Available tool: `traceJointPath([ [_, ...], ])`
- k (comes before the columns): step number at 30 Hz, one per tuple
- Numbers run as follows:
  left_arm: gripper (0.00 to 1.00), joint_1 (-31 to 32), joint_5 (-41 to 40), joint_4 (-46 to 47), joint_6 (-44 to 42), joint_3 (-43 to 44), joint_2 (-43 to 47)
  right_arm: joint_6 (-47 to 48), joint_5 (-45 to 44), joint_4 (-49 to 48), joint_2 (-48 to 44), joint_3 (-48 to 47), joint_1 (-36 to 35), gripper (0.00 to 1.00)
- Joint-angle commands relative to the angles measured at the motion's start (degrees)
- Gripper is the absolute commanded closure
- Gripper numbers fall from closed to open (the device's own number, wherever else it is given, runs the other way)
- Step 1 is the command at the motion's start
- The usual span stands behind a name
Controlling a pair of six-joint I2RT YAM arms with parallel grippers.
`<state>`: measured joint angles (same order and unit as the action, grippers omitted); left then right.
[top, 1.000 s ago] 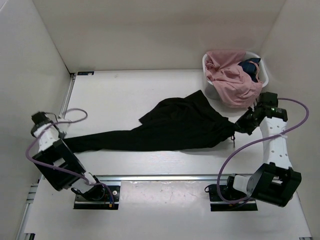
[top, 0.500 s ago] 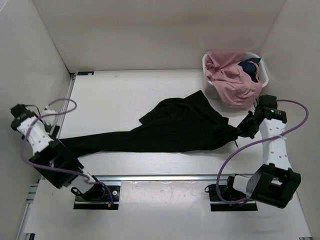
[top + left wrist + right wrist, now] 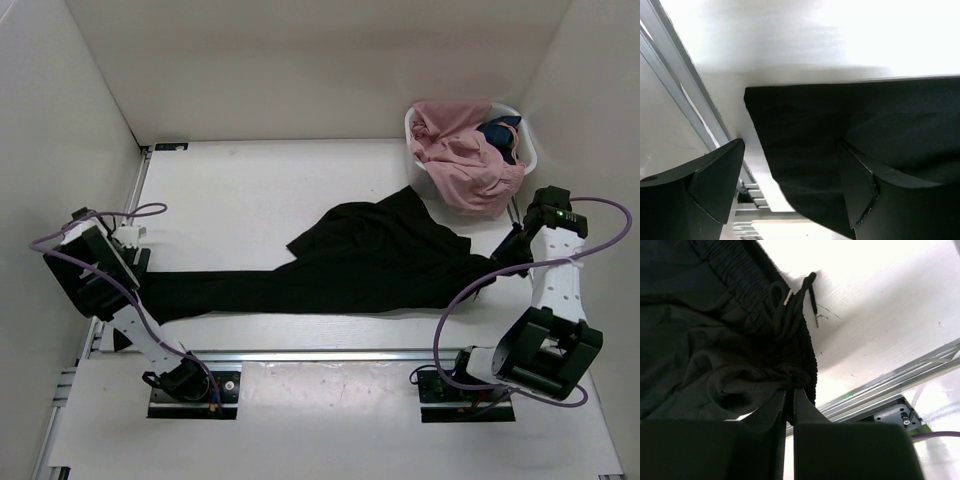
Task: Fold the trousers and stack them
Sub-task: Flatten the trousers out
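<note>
Currently | trousers (image 3: 370,265) laid long, unfolded | right claw (image 3: 790,390) clamps waistband (image 3: 740,270) | left claw (image 3: 790,150) open at cuff (image 3: 805,130) | my tally: nothing stacked.

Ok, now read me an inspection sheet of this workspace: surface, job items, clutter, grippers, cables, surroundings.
Surface: white table, metal rail along its near edge.
Job's things: black trousers lying unfolded across the table, one leg stretched towards the left arm; drawstring loose at the waistband.
Clutter: white basket at the far right, holding a pink garment and a dark blue cloth.
Grippers: left gripper open over the leg hem; right gripper shut on the waistband.
Cables: purple cables loop along both arms.
Surroundings: white walls on three sides.
</note>
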<state>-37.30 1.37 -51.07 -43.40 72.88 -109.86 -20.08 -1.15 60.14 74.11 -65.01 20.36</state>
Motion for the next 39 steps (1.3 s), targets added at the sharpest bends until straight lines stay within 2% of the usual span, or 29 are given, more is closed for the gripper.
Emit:
traceJointPath([
  [1, 0.15, 1.96, 4.78, 1.76, 3.49, 0.51, -0.42, 2.23, 0.27, 1.56, 0.69, -2.66, 0.64, 1.0],
  [3, 0.15, 3.1, 4.79, 2.29, 3.49, -0.1, -1.75, 2.23, 0.79, 1.56, 1.22, -2.66, 0.65, 1.0],
  [5, 0.22, 3.72, 4.79, 2.29, 4.72, -0.64, -3.68, 2.23, 0.8, 1.56, 1.22, -2.66, 0.65, 1.0],
  [6, 0.3, 3.72, 5.48, 2.29, 4.73, -0.64, -3.69, 2.23, 0.8, 1.04, 1.22, -2.66, 0.65, 1.0],
  [7, 0.41, 3.72, 7.23, 2.29, 5.25, -0.64, -4.3, 2.23, 0.8, 1.03, 1.22, -2.66, 0.65, 1.0],
  [8, 0.74, 3.72, 8.2, 2.29, 5.25, -0.64, -4.31, 2.23, 1.32, 0.42, 1.22, -3.18, 0.65, 1.0],
  [9, 0.86, 3.72, 9.08, 2.29, 5.77, 0.15, -4.31, 2.23, 2.72, -0.1, 1.22, -3.19, 0.65, 1.0],
  [12, 0.86, 3.72, 11.03, 1.24, 7.53, 5.23, 0.07, 1.71, 6.93, -1.6, 3.14, -7.31, 0.65, 1.0],
  [14, 0.86, 3.72, 11.55, 1.23, 8.06, 11.97, 5.94, 0.05, 10.09, -2.48, 4.46, -13.8, 0.65, 1.0],
  [17, 0.86, 3.2, 10.94, 3.16, 8.06, 20.16, 12.8, -1.28, 9.5, -2.48, 5.87, -23.91, 0.65, 1.0],
  [19, 0.86, 3.2, 10.94, 3.17, 6.67, 22.64, 14.93, -2.68, 8.18, -1.96, 5.87, -27.95, 0.65, 1.0],
  [21, 0.86, 3.2, 10.94, 3.78, 5.52, 21.79, 17.92, -2.69, 8.18, -2.74, 4.48, -27.28, 0.65, 1.0],
  [25, 0.86, 1.53, 10.94, 7.04, 3.58, 10.29, 22.67, -2.69, 8.18, -7.22, -0.36, -14.56, 1.17, 1.0],
  [26, 0.86, 0.83, 10.94, 7.64, 2.71, 8.0, 22.68, -3.21, 8.18, -8.19, -2.02, -7.57, 1.17, 1.0],
  [29, 0.86, -1.27, 11.55, 8.35, 1.04, -1.05, 25.22, -5.05, 9.32, -11.53, -4.49, 4.84, 1.17, 1.0],
  [33, 0.86, -4.79, 11.55, 9.76, -2.47, -14.04, 29.43, -7.6, 9.32, -12.59, -9.58, 14.19, 3.72, 1.0],
  [37, 0.7, -8.4, 10.94, 10.29, -8.01, -23.38, 31.99, -9.1, 8.62, -12.59, -14.77, 22.46, 5.92, 1.0],
  [39, 0.48, -10.67, 10.42, 10.29, -10.81, -26.2, 33.13, -9.1, 9.67, -13.2, -15.31, 25.37, 5.92, 1.0],
])
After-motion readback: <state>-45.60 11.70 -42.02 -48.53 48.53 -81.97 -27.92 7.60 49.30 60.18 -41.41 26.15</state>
